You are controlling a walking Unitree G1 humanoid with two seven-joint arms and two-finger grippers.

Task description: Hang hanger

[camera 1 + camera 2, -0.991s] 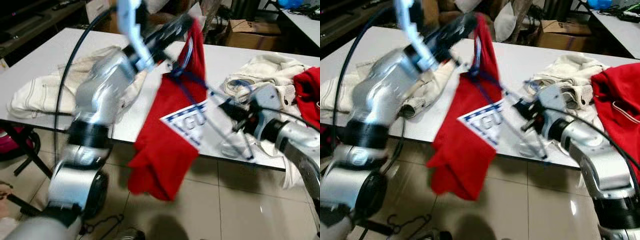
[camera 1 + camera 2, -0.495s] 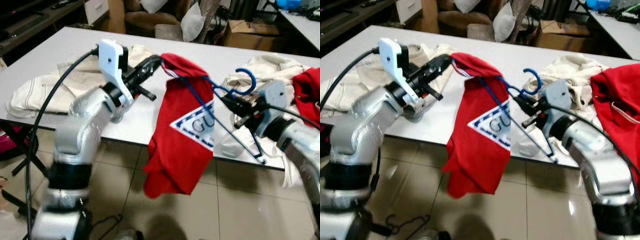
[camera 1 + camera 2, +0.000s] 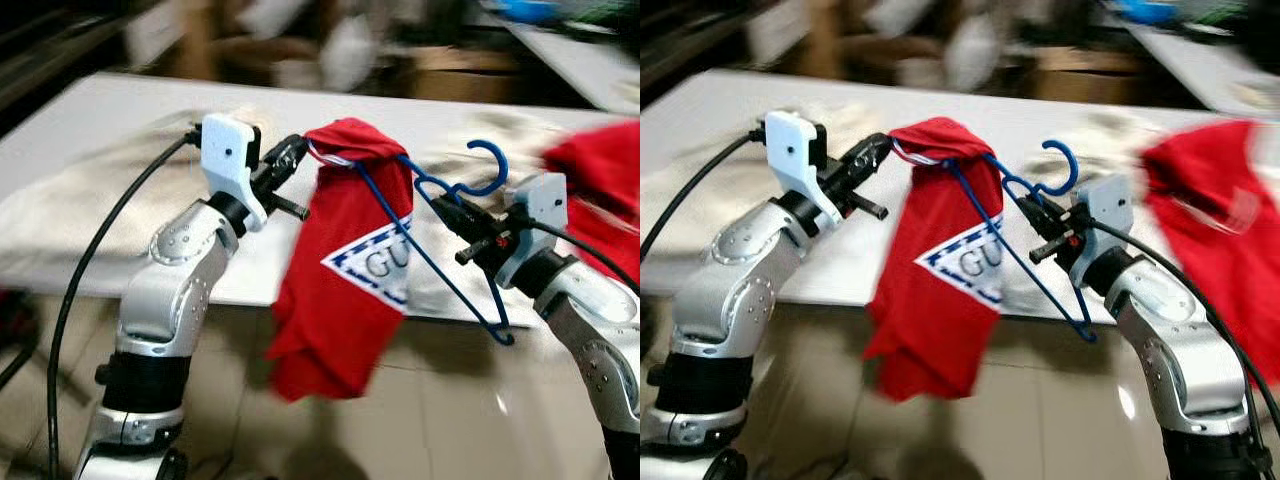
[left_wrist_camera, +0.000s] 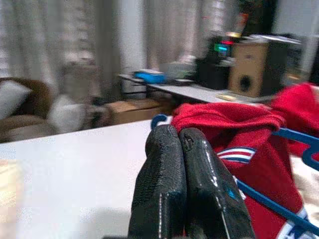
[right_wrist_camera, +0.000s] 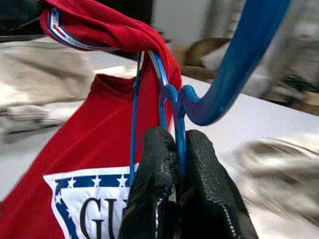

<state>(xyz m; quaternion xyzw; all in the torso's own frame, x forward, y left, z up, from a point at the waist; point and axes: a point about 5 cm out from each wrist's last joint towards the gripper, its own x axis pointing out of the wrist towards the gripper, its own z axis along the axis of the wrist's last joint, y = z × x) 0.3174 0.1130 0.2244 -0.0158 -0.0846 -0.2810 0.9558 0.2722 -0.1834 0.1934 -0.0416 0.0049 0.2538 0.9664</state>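
We see a long white counter (image 3: pixel 90 110) stretching across the room ahead of us, its surface blurred, with pale crumpled clothing (image 3: pixel 60 215) smeared along its left part and another red garment (image 3: pixel 600 180) lying at its right end. Beyond the counter the room is too blurred to make out, and below its near edge lies a tiled floor (image 3: pixel 420 420).

In front of the counter hangs a red T-shirt (image 3: pixel 345 280) with a white and blue triangular logo. It is draped over a blue hanger (image 3: pixel 440 250), bunched at the top and trailing down past the counter's edge toward the floor. The hanger is tilted, 1 shoulder up inside the shirt's collar and the other sloping down to our right, its hook (image 3: pixel 485 165) curling upward above the right hand.

Our left hand (image 3: pixel 300 150) is raised at the shirt's top left; the left wrist view shows its 2 black fingers (image 4: pixel 187 189) pressed together, with the red fabric and a blue hanger bar just beside them, though we cannot tell whether cloth is caught between them.

Our right hand (image 3: pixel 445 207) reaches in from the right and is closed on the hanger's neck; in the right wrist view its fingers (image 5: pixel 154 189) pinch the twisted blue wire just below the hook.
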